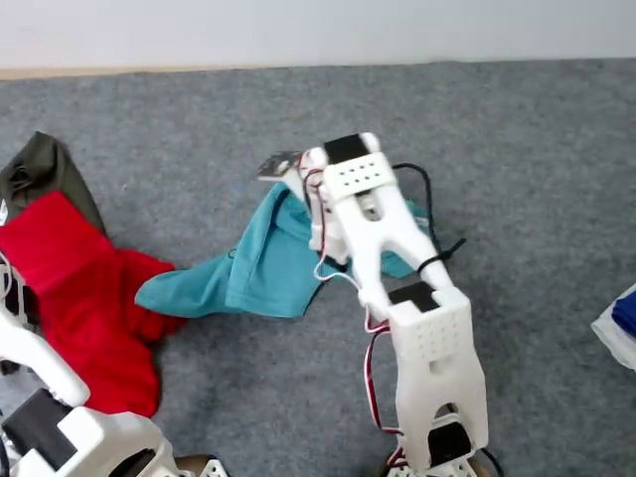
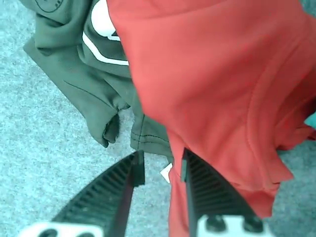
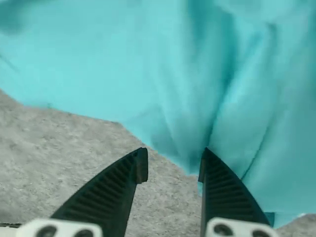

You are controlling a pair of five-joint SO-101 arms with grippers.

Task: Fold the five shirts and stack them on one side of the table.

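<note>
Crumpled teal shirt lies as a soft, rumpled knit heap on the grey felt-like table cover, one sleeve trailing out to a point. The white plastic right arm, with red and black wires along it, reaches over the teal shirt and hides its far half. The right gripper hangs at the shirt's edge, its ribbed black fingers spread apart with bare cover between them; one finger overlaps the deep folds of the cloth.

Beside the teal shirt's trailing sleeve lies the red shirt, smooth and broad, touching the sleeve tip. Beyond the red shirt, farther from the teal shirt, an olive-green shirt with white print is partly buried under the red one. The left gripper hovers over the seam where those two overlap, fingers parted, a small white tag between them. The left arm stands on the red shirt's side. Well apart from the teal shirt on its other side, a blue-and-white garment shows.
</note>
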